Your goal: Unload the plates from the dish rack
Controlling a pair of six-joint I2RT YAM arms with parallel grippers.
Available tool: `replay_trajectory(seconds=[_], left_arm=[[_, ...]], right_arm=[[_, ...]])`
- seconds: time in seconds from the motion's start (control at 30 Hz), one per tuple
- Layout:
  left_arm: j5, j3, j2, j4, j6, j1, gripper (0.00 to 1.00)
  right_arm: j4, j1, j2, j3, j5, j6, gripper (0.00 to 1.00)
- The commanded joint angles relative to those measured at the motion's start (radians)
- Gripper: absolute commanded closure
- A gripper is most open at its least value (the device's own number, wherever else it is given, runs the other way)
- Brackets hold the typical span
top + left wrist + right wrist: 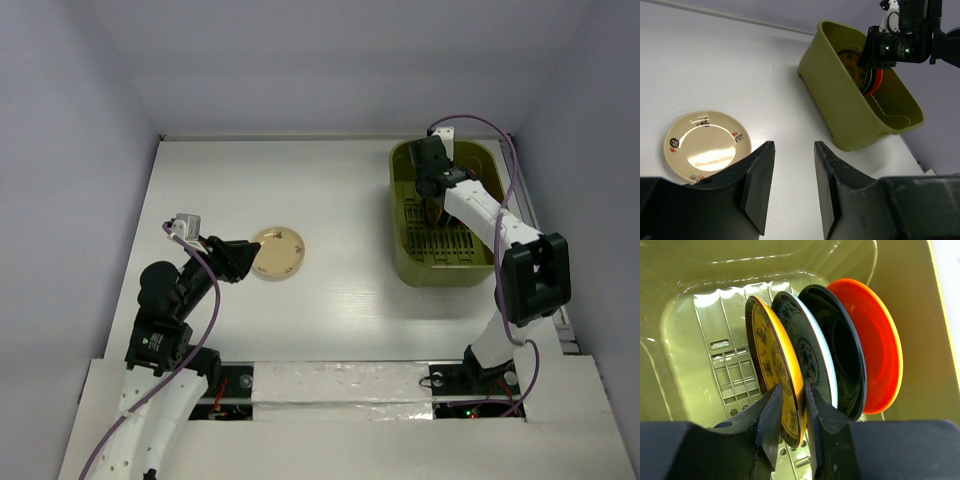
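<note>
The olive-green dish rack stands at the far right. Inside it several plates stand on edge in a row: a yellow-brown patterned one, a light blue patterned one, a black one and an orange-red one. My right gripper reaches into the rack, its jaws closed on the rim of the yellow-brown plate, which still stands in its slot. A tan dotted plate lies flat on the table. My left gripper hovers open and empty beside it.
The white table is walled by grey panels at the back and sides. The rack sits near the right wall. The right arm's cable loops over the rack's right side.
</note>
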Motion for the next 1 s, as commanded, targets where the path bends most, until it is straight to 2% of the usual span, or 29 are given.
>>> replay_trajectory(seconds=[0.0,0.57,0.97], left_arm=[[0.012,0.016,-0.004,0.044,0.002,-0.005,0.65],[0.012,0.016,-0.011,0.044,0.000,-0.005,0.65],[0.009,0.016,-0.017,0.046,0.000,-0.005,0.65]], right_arm=[[0.020,-0.008,0.004,0.048,0.033,-0.015,0.70],[-0.020,-0.008,-0.011,0.083,0.049,-0.024,0.91],[-0.050,-0.008,-0.075,0.107,0.058,-0.050,0.98]])
